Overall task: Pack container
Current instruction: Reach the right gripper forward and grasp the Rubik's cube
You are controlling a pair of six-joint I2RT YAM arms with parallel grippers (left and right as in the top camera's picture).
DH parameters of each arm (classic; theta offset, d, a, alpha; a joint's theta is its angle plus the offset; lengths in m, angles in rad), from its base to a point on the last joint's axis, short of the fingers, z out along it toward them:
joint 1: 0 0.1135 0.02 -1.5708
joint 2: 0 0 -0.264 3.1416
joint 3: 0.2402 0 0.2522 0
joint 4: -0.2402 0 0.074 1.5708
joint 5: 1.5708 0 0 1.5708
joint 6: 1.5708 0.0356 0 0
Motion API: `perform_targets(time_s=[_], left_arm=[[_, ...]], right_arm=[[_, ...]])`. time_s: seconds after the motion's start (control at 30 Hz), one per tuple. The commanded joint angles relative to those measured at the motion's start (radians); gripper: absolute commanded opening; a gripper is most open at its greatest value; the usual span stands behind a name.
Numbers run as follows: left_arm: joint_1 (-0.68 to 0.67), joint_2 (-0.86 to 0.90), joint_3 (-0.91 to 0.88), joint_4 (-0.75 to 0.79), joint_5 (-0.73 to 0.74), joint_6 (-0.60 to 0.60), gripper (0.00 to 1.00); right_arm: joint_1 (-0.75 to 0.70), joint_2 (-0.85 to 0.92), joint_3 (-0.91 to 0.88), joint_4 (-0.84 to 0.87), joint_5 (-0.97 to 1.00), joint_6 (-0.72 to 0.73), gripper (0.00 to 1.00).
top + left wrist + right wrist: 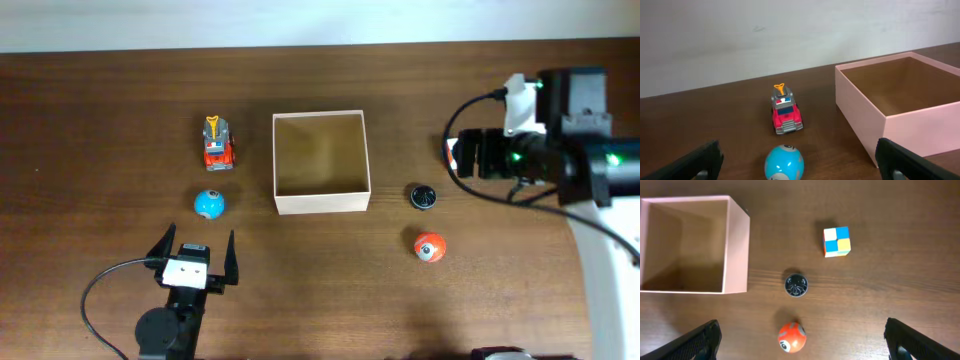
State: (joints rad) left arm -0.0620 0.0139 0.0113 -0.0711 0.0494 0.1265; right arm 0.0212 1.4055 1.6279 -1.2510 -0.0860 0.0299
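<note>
The container (322, 203), a square open box with pale walls and a tan floor, stands empty mid-table; it also shows in the left wrist view (875, 115) and right wrist view (736, 250). Left of it are a red toy truck (218, 143) (786, 114) and a blue ball (209, 204) (784, 162). Right of it are a black ball (424, 196) (796, 284), an orange ball (430, 246) (791, 337) and a coloured cube (836, 241). My left gripper (196, 245) (798, 145) is open and empty, just short of the blue ball. My right gripper (462, 155) (801, 324) is open and empty, high above the cube.
The brown wooden table ends at a pale wall along the far edge (790, 35). In the overhead view the cube is mostly hidden under the right arm. The right arm's base and cables (590, 200) fill the table's right side.
</note>
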Motion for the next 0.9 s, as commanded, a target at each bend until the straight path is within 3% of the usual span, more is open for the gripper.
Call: perform_targets(time_s=[0.0,0.27,0.43,0.57,0.87], left_arm=[[0.006,-0.007,-0.002,-0.005,0.015,-0.013,0.99],[0.006,-0.007,-0.002,-0.005,0.015,-0.013,0.99],[0.006,-0.007,-0.002,-0.005,0.015,-0.013,0.99],[0.006,-0.007,-0.002,-0.005,0.015,-0.013,0.99],[0.006,-0.007,-0.002,-0.005,0.015,-0.013,0.99]], right_arm=[[0.004,0.095,0.021,0.029,0.074,0.0,0.99],[-0.003,0.315,0.024,0.119,0.174,-0.001,0.99],[-0.003,0.415,0.024,0.195,0.174,-0.125,0.99],[-0.003,0.449,0.024,0.267,0.18,-0.203,0.99],[-0.037,0.492,0.01,0.347,0.17,-0.231,0.99]])
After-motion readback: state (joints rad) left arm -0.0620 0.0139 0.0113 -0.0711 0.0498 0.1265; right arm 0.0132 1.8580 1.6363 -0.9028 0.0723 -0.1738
